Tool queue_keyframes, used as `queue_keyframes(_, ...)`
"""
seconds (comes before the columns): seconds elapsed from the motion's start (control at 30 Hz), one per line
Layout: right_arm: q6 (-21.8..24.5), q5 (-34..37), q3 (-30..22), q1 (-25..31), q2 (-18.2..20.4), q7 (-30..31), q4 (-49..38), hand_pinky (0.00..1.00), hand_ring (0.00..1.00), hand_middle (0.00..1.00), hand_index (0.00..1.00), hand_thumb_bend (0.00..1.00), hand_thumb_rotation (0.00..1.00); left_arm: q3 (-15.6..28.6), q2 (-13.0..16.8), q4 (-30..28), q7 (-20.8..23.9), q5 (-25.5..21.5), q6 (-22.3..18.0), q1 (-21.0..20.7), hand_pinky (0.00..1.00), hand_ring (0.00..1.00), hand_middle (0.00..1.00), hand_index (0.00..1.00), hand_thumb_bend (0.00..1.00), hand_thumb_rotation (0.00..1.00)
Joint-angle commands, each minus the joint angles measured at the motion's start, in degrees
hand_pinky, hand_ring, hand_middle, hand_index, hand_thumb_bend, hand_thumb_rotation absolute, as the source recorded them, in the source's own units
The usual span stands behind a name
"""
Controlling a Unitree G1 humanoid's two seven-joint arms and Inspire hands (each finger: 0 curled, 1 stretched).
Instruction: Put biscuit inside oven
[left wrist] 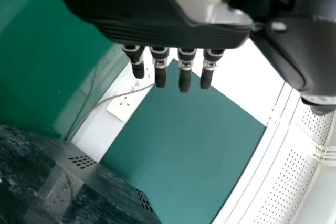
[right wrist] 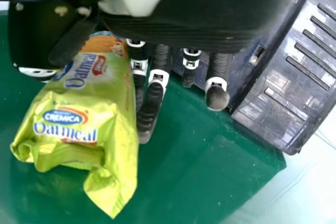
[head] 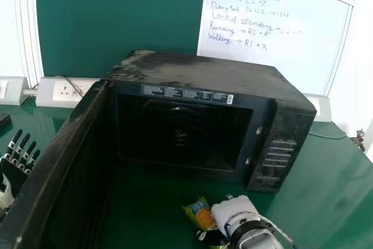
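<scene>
The black oven [head: 204, 75] stands with its door [head: 49, 173] swung wide on the left and its dark cavity [head: 180, 138] exposed. In front of it, low in the head view, my right hand [head: 234, 209] has the biscuit packet [head: 203, 215] at its left side. The right wrist view has the yellow-green packet [right wrist: 79, 114] pinched between the thumb and fingers of my right hand [right wrist: 152, 93], its crumpled end sticking out. Beyond the door, at the far left, is my left hand [head: 13, 174], fingers straight and holding nothing; the left wrist view has this left hand [left wrist: 163, 27] too.
The green table [head: 326, 167] extends under the oven and to its right. Behind stand a green board [head: 116, 16] and a whiteboard [head: 280, 21]. A socket strip [head: 69, 90] with a cable lies behind the oven. The open door's edge stands between the two hands.
</scene>
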Motion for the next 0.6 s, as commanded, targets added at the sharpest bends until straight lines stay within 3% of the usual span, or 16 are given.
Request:
queue_keyframes(0.0, 0.0, 2.02, 0.12, 1.33, 0.17, 1.37, 0.72, 0.05, 0.12, 0.25, 0.71, 0.73, 0.01, -0.25, -0.15, -0.01, 0.04, -0.6, 0.14, -0.49, 0.86, 0.92, 0.94, 0.98, 0.85, 0.44)
queue_keyframes(0.57, 2.1, 5.36, -1.83, 2.81, 1.06, -4.49, -1.89, 0.05, 0.13, 0.24, 0.74, 0.72, 0.0, -0.58, 0.14, -0.09, -0.26, 1.15, -0.52, -0.19, 0.86, 0.92, 0.94, 0.98, 0.86, 0.46)
